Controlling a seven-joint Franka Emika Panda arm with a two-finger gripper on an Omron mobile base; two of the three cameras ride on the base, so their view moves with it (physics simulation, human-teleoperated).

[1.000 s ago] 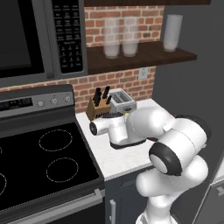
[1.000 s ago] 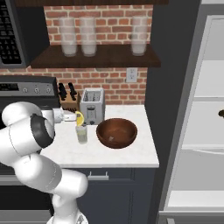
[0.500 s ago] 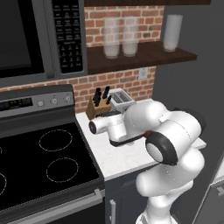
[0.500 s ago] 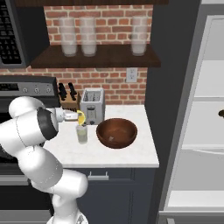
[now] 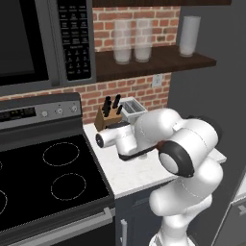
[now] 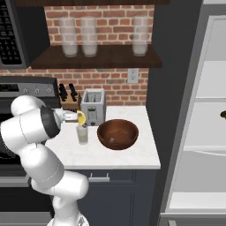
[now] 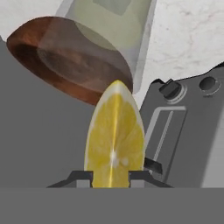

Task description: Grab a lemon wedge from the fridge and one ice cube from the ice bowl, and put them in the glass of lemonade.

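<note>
- Above the glass of lemonade (image 6: 82, 133), the tool (image 6: 77, 117) is clamped on the lemon wedge (image 6: 81, 117); in the hand view the wedge (image 7: 114, 135) sits pinched between the two dark tips.
- Over the last second the arm has swung in from the left, and the wedge, which hung a little to the stove side of the glass, now sits almost straight over its rim.
- Meanwhile the grip has not loosened; the tool stays shut on the wedge.
- Through the hand view the glass (image 7: 118, 33) lies ahead of the wedge, with the ice bowl (image 7: 65, 65) behind it and the toaster (image 7: 186, 127) to one side.
- On the desk (image 6: 132, 154), the ice bowl (image 6: 118, 133) stands just beside the glass, in front of the toaster (image 6: 93, 106).
- Judging by this, the wedge is about ready to be released into the drink.
- After that the ice cube is still to be fetched from the bowl; a small cube can be made out from here.
- Off to the right the fridge (image 6: 207, 110) stands open.
</note>
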